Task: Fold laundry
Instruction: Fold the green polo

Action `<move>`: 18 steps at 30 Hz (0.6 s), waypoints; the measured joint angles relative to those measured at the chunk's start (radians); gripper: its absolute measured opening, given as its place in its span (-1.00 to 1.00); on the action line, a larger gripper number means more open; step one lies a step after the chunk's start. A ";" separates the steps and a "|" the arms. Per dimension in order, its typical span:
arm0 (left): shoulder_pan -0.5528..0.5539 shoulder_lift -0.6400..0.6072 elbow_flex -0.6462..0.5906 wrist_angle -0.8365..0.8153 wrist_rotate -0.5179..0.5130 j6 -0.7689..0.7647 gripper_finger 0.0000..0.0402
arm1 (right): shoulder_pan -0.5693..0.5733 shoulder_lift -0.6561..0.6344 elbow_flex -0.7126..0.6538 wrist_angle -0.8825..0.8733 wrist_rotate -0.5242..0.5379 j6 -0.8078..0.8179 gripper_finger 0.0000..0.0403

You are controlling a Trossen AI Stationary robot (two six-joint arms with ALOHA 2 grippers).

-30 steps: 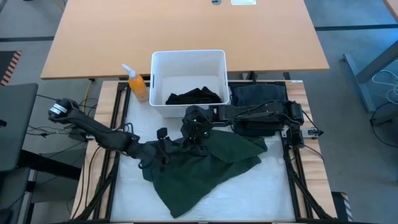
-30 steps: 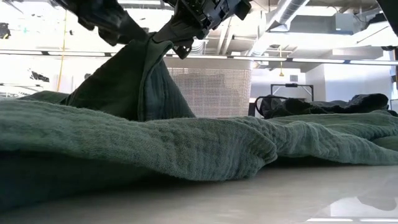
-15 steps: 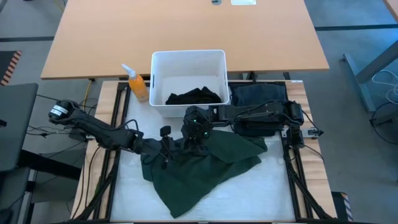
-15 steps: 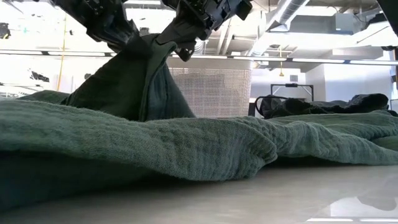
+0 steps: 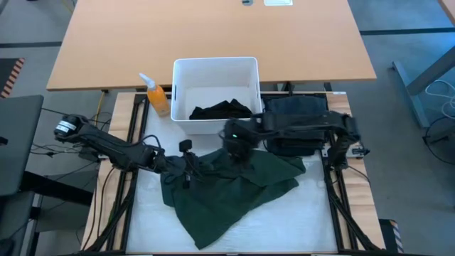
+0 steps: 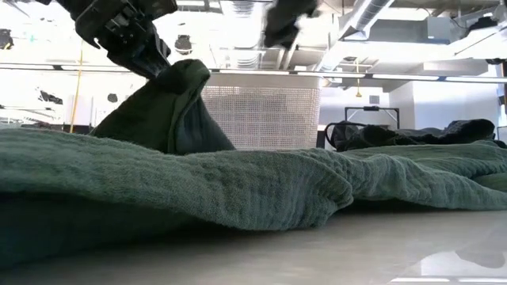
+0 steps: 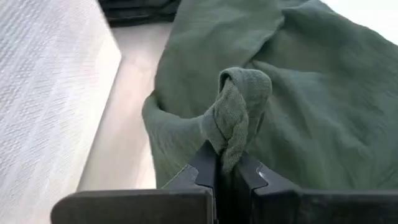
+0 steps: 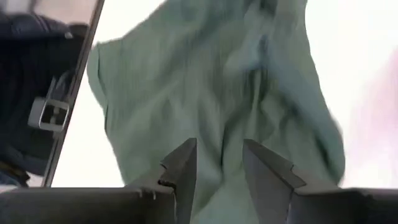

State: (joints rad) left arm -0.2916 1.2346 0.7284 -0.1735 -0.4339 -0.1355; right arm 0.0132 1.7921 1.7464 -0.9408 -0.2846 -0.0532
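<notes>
Green shirt: we see the crumpled dark green woven shirt (image 5: 231, 188) spread over the middle of the white desk (image 5: 313, 224), just in front of the bin. One bunched fold (image 6: 178, 103) of it is pulled up into a peak above the rest of the cloth.

Left gripper: our left gripper (image 7: 225, 171) is clamped tight on that raised fold, and the cloth loops up out of the closed fingers (image 7: 205, 165). In the overhead view it sits at the shirt's left edge (image 5: 186, 169).

Right gripper: our right gripper (image 8: 217, 165) hangs over the shirt's back edge, near the bin's front wall (image 5: 238, 142). Its fingers (image 8: 180, 163) stand apart with nothing between them, only green cloth showing below.

Black clothing: a small heap of soft black clothing (image 5: 222, 111) lies inside the bin.

Navy trousers: the folded dark navy trousers (image 5: 295, 114) lie at the desk's right rear, just beside the bin and partly under the right arm.

Bin: the white rectangular plastic bin (image 5: 181, 92) stands at the back middle of the desk.

Spray bottle: an orange spray bottle with a white trigger top (image 5: 156, 96) stands just left of the bin.
</notes>
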 joint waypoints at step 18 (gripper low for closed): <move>0.012 -0.178 -0.001 -0.139 -0.116 0.008 -1.00 | 0.347 -0.418 -0.892 0.664 0.365 0.459 -0.31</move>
State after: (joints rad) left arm -0.2794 1.0569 0.7277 -0.3129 -0.5503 -0.1280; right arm 0.3607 1.3741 0.8542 -0.2764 0.0802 0.4055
